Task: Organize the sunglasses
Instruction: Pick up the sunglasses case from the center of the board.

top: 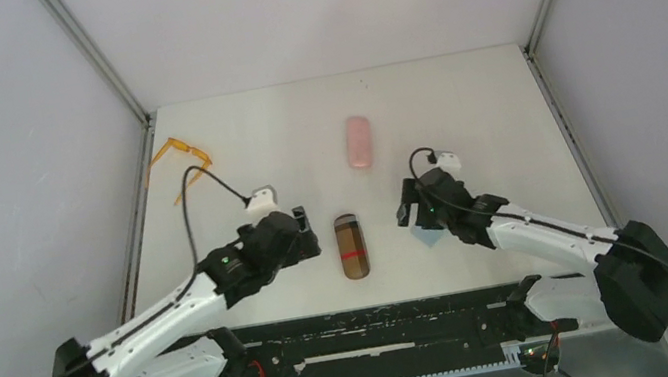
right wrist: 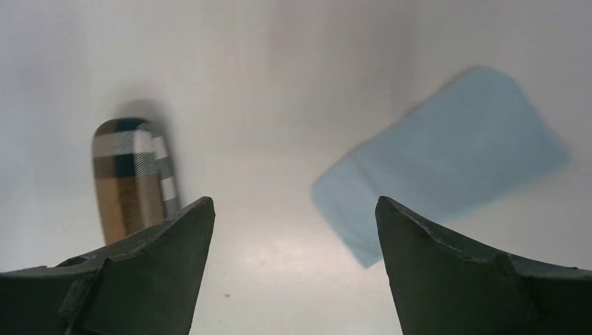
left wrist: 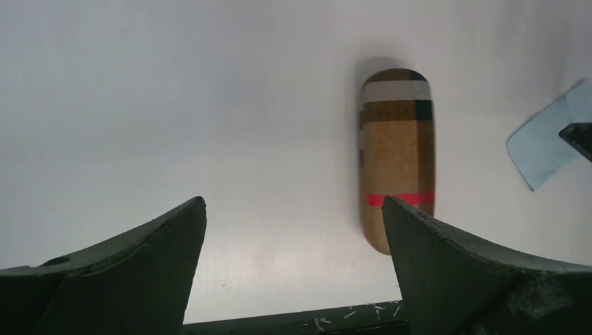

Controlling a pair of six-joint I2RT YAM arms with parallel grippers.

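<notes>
The left end effector (left wrist: 293, 209) hangs low over the smooth white worktop (top: 459, 108), its two dark, wedge-shaped fingers (left wrist: 139, 272) spread wide with nothing between them. Just to its right lies a brown case (left wrist: 396, 153), a rounded oblong in tan plaid crossed by grey and dark bands and one thin red stripe, its length pointing away from the arms. The right end effector (right wrist: 293, 206) is likewise parted wide and grips nothing. Its matte fingers frame bare worktop, and a light-blue cloth (right wrist: 440, 160), a flat, soft rectangle with rounded corners, lies askew just beyond one of them. The brown case sits between the two end effectors. Farther back, near the middle of the worktop, rests a pink case (top: 359, 141), a smooth capsule shape. The sunglasses (top: 183, 154), a pair with a thin translucent orange frame and slender arms, lie at the far left corner by the worktop's edge, well apart from both end effectors.
</notes>
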